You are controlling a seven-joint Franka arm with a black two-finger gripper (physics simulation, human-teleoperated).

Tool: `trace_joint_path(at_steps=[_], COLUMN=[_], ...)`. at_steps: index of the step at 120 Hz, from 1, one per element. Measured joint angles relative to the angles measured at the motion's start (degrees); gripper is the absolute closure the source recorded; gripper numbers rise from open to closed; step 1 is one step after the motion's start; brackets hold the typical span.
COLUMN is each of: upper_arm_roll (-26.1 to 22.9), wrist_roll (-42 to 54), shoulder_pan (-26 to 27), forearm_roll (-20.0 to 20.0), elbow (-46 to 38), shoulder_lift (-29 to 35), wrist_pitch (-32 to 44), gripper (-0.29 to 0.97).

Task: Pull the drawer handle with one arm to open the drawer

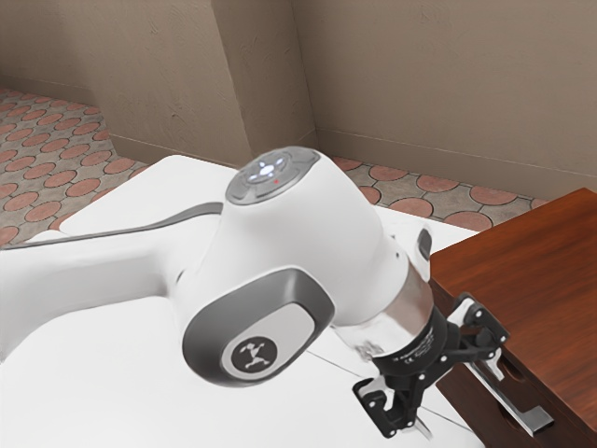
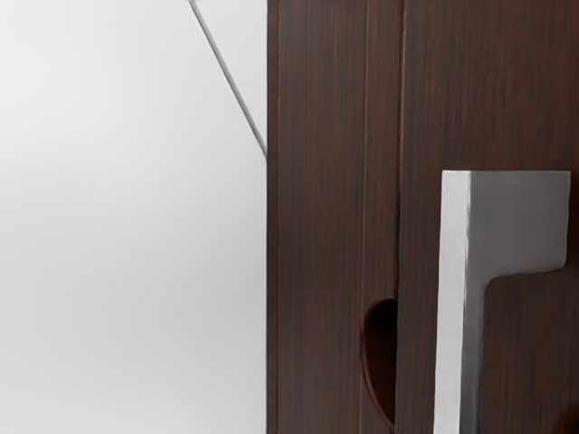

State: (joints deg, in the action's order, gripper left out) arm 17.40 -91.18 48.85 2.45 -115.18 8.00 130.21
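Observation:
A dark wooden cabinet (image 1: 532, 271) stands at the exterior view's right, on the white table (image 1: 121, 373). Its drawer front (image 2: 335, 181) carries a silver bar handle (image 1: 511, 399) low on the side facing my arm. My black gripper (image 1: 446, 375) hangs just in front of that face, beside the handle, and is open with nothing between its fingers (image 1: 390, 413). In the wrist view the handle (image 2: 470, 298) is close ahead as a pale L-shaped bar, with a dark rounded cut-out (image 2: 383, 357) in the wood next to it. The drawer front looks flush with the cabinet.
My own white arm (image 1: 280, 271) covers much of the table in the exterior view. Beige walls (image 1: 420, 75) and a patterned tile floor (image 1: 56, 159) lie beyond the table. A thin seam line (image 2: 231, 81) crosses the white tabletop beside the cabinet.

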Motion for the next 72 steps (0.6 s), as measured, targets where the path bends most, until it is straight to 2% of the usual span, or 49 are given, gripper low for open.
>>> trace_joint_path(at_steps=[34, 72], upper_arm_roll=[0.00, -0.01], wrist_roll=[0.20, 0.40], shoulder_pan=[-0.04, 0.20], forearm_roll=[0.06, 0.83], elbow=[1.07, 0.84], shoulder_lift=[-1.10, -1.41], wrist_pitch=[0.49, 0.62], gripper=[0.00, 0.25])
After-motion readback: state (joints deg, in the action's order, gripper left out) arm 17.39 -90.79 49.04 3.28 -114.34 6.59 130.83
